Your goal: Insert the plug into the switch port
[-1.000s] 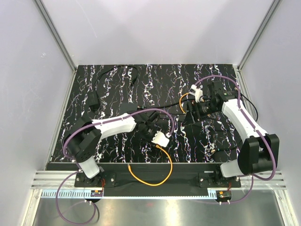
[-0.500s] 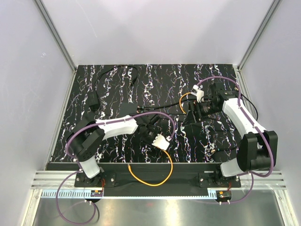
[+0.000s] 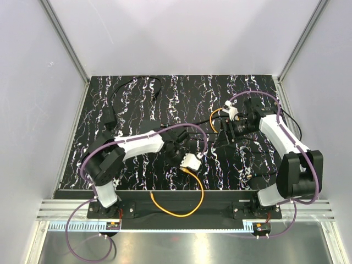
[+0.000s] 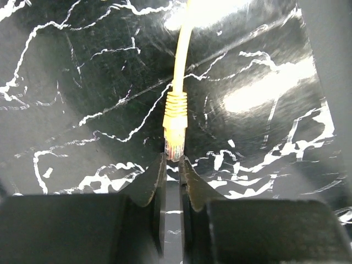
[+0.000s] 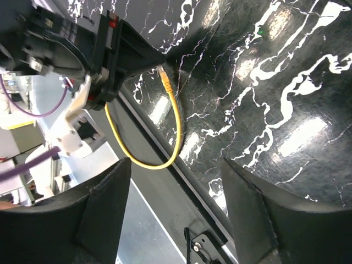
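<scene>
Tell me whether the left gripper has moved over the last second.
Yes, slightly. In the top view the left gripper has drifted right, away from the table's left edge, and the left arm's elbow behind it has swung right more clearly.

Left arm [image 3: 137,144] stretched low to the right, left gripper [image 4: 173,165] jaws nearly together. Right arm [image 3: 278,135] bent inward, right gripper [image 5: 175,165] jaws wide apart.

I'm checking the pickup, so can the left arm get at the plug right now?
Likely yes: the plug looks pinched tip-first between the close-set jaws of the left end effector, its cable trailing away, nothing blocking.
</scene>
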Controlling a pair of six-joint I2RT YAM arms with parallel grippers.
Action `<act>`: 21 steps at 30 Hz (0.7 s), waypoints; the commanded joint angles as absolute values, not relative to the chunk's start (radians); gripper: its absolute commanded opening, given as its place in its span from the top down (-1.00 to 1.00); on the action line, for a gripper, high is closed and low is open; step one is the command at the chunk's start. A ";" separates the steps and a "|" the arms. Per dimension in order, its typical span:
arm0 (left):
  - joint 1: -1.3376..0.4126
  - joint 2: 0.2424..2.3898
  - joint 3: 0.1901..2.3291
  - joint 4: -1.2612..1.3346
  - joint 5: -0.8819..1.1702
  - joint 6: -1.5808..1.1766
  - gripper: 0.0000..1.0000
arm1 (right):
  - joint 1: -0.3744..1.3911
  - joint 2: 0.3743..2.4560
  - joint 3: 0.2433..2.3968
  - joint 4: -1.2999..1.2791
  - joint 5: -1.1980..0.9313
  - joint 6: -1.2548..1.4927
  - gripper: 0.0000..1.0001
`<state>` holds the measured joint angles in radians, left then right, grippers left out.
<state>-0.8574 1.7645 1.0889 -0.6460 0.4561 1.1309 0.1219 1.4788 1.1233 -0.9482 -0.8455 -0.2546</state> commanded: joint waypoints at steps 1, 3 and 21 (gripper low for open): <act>-0.816 1.773 1.195 -0.730 0.564 0.996 1.00 | 0.117 1.502 1.118 -0.931 -0.917 -0.242 -0.43; -0.776 1.782 1.251 -0.817 0.635 0.893 1.00 | 0.117 1.525 1.108 -0.917 -0.960 -0.229 -0.36; -0.676 1.810 1.325 -0.934 0.864 0.746 1.00 | 0.387 1.802 1.115 -0.643 -1.046 -0.121 -0.39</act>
<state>-0.6785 1.8156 1.3216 -0.9413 0.8089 0.7734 0.3592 1.7622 1.0737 -0.7204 -1.0378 -0.1593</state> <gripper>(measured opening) 0.008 0.692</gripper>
